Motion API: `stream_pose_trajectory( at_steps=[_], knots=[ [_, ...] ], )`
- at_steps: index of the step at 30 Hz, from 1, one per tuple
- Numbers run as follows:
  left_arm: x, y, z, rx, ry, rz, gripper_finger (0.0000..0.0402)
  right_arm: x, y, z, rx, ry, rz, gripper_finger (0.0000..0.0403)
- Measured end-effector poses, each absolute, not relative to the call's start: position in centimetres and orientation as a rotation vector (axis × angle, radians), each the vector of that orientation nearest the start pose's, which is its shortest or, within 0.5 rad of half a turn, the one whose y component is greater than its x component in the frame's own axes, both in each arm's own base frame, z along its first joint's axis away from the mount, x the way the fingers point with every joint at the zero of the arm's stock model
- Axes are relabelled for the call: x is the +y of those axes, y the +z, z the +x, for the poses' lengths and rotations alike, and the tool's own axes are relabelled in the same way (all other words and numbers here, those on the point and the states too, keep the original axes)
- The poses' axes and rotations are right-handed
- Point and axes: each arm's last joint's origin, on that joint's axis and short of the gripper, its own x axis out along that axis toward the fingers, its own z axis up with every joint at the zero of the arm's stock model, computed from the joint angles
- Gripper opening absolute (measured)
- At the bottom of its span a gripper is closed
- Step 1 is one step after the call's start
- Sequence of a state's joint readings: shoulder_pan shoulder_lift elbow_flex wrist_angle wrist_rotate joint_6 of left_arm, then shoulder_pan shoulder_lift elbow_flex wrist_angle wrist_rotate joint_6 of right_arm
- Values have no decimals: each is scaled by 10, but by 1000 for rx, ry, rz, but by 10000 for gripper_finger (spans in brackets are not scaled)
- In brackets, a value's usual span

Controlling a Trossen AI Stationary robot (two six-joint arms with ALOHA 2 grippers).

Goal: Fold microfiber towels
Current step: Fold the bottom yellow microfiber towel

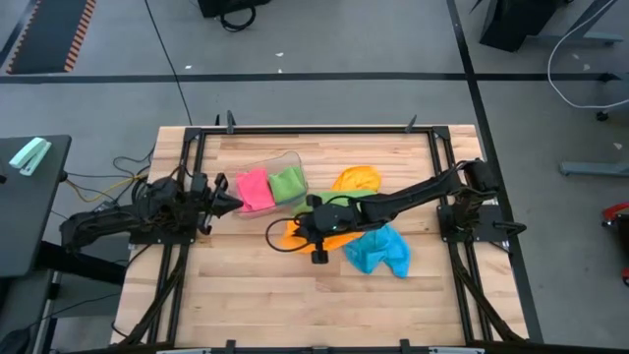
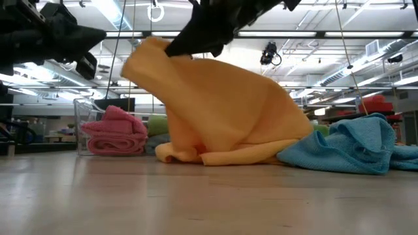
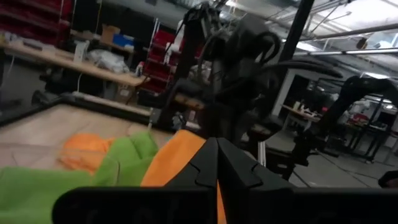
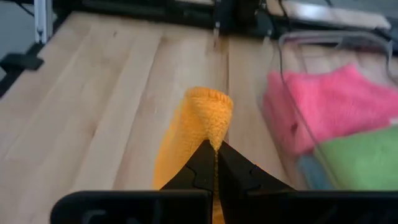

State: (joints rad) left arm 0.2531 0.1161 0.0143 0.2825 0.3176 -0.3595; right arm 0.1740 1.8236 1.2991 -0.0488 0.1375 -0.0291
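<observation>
An orange microfiber towel [image 2: 228, 111] rises like a tent at the table's middle, with my right gripper [image 4: 216, 155] shut on its raised end. A second orange towel [image 1: 356, 179] lies crumpled farther back, and a sky-blue one [image 1: 378, 253] lies bunched to the right, both resting on the wood. Folded pink [image 1: 256, 189] and green [image 1: 288, 184] towels sit in the clear tub [image 1: 295, 155]. My left gripper [image 1: 231, 202] is shut and holds nothing, hovering at the table's left, just beside the tub. My right gripper pinches a folded edge of the orange towel [image 4: 208, 121] between its two fingertips. The fingers come slanting down from the table's right side. The towel drapes down from the hold, and its lower hem [image 2: 215, 155] rests on the table.
The tub stands at the far left of the middle with its near wall [image 4: 292, 56] close to the held towel. Bare wood [image 1: 256, 295] stretches along the table's near side. The black frame rails [image 1: 314, 129] run around the table.
</observation>
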Motion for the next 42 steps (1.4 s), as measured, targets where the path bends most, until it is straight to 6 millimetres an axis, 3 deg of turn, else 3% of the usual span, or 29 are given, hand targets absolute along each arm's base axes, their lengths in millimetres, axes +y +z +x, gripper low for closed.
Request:
stream_pose_trajectory(
  at_steps=[12,20,32,42],
  knots=[
    [9,173,113,4,-165,-370,74,66,247,410,433,56,-182,14],
    [-1,170,120,32,-230,-274,120,65,260,415,300,-4,-267,14],
    [-5,168,126,24,-105,-224,188,59,278,419,120,-92,-303,14],
    [0,167,127,23,85,-148,196,63,286,420,73,-82,-307,14]
  ],
)
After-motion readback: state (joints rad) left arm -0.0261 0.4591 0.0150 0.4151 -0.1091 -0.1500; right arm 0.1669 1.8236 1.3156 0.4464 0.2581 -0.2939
